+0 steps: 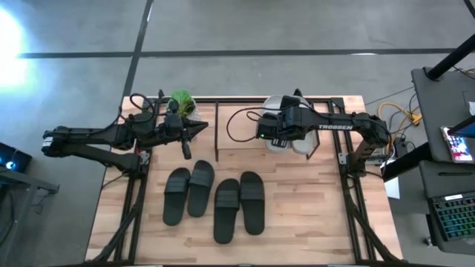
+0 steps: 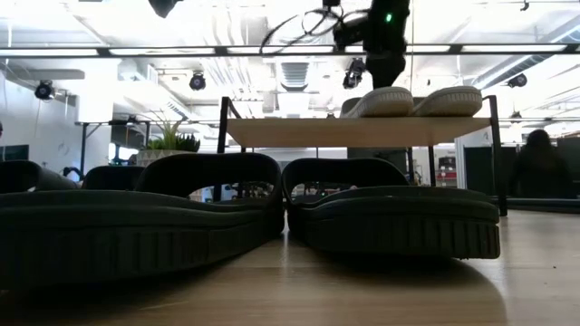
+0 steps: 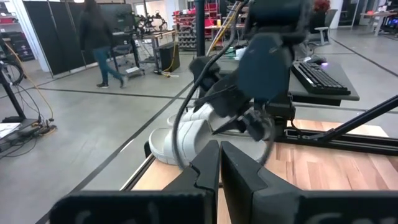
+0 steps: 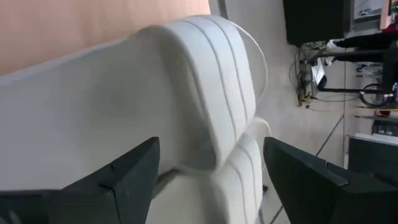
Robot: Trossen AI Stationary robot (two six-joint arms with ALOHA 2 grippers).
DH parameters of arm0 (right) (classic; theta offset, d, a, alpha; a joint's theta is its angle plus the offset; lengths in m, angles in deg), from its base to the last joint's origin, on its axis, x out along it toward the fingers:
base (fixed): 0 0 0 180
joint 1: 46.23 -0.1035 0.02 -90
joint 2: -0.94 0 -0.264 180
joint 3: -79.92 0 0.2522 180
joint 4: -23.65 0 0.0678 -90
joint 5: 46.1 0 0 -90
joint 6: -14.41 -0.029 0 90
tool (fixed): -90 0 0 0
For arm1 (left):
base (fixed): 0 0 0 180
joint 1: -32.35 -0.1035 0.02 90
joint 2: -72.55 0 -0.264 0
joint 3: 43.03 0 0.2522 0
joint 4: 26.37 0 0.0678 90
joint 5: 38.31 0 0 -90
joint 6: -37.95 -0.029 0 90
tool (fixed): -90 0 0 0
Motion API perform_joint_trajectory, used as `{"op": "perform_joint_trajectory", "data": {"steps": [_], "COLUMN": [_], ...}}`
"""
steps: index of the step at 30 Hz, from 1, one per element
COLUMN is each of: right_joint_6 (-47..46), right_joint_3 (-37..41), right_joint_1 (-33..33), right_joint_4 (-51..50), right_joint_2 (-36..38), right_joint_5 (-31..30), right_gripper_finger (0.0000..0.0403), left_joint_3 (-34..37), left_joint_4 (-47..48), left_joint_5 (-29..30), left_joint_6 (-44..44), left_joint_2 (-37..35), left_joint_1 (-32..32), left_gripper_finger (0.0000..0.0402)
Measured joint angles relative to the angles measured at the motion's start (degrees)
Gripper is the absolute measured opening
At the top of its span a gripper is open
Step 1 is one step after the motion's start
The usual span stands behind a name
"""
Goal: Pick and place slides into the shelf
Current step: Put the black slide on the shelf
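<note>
Right gripper (image 4: 208,180): fingers spread above grey slides (image 4: 186,99) on shelf (image 2: 358,132); I judge these light, soft foam, best pinched across the strap.

An open robotics lab or workshop is showing here: a polished concrete floor (image 1: 245,30) is stretching around the table (image 1: 297,193), a person (image 3: 96,40) is walking past dark partitions, a keyboard (image 3: 323,78) is sitting on a far desk, and ceiling lights (image 2: 195,81) are hanging overhead.
</note>
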Motion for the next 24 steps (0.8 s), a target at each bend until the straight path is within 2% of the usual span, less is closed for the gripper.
{"op": "perform_joint_trajectory", "data": {"steps": [2,5,10,15,17,20,24], "right_joint_6": [-3.9,-13.1,-15.4,-17.4,-16.9,-13.4,-5.8], "right_joint_3": [-1.6,-3.2,-2.4,-2.5,-4.3,-7.6,-13.5], "right_joint_1": [-2.1,-7.3,-15.0,-18.3,-19.7,-21.8,-24.0], "right_joint_4": [-3.6,-9.7,-8.6,-7.4,-5.8,-3.3,0.3], "right_joint_2": [0.0,0.0,-0.1,-1.6,-2.6,-4.9,-8.2], "right_joint_5": [-0.7,-5.0,-5.4,-1.7,1.6,8.1,11.9], "right_gripper_finger": [0.0276,0.0276,0.0276,0.0272,0.027,0.0267,0.0267], "left_joint_3": [0.0,0.0,0.0,-0.3,-0.2,-0.2,0.0], "left_joint_4": [0.0,0.3,0.2,0.1,0.3,2.3,7.6], "left_joint_5": [0.0,0.0,0.0,-0.3,-0.3,-0.3,-0.3], "left_joint_6": [0.0,0.0,0.0,0.0,0.0,1.5,2.9], "left_joint_2": [0.0,0.0,0.0,-0.1,-0.6,-1.5,-2.7], "left_joint_1": [0.0,0.0,0.0,0.1,0.3,0.7,0.8], "left_gripper_finger": [0.0,0.0,0.0,0.0,0.0,0.0,0.0]}}
